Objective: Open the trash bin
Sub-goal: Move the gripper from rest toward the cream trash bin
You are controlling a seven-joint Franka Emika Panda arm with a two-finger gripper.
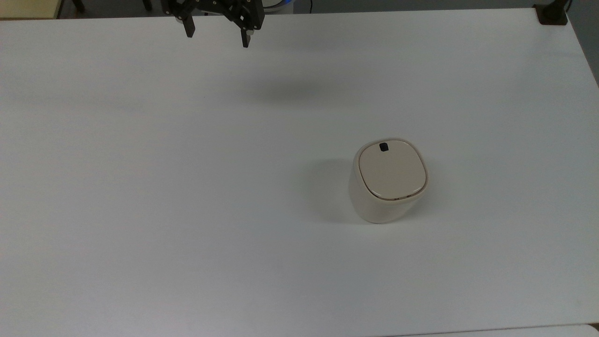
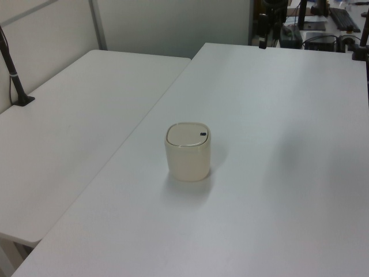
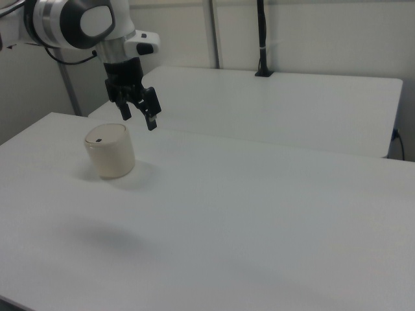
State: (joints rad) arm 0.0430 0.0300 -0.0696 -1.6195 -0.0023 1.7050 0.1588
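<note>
Top view: small cream plastic trash bin [image 1: 387,180] with a rounded-square flat lid stands upright on the white table [image 1: 140,187], lid shut and flush with the rim. Small black button [image 1: 383,147] sits on the lid near its far edge, the side toward the robot. Black two-finger gripper [image 1: 217,35] hangs over the table's far edge, well apart from the bin, up and to the top view's left of it. Its two fingers are spread with a clear gap between them, nothing held. A soft shadow lies on the table between gripper and bin.

Left view: bin [image 2: 188,151] stands on the near half of the white table [image 2: 277,173], body tapering slightly toward the base, black button [image 2: 203,135] at the lid's right edge in the left view. A second white table [image 2: 69,144] adjoins, to the bin's left.

Right view: white and grey robot arm [image 3: 78,23] reaches in above the bin [image 3: 109,151]. Gripper [image 3: 139,118] hangs in the air just to the right view's right of the bin and above its lid, not touching it; fingers apart, empty. Lid closed, button [image 3: 98,139] visible as a dark speck on top.
</note>
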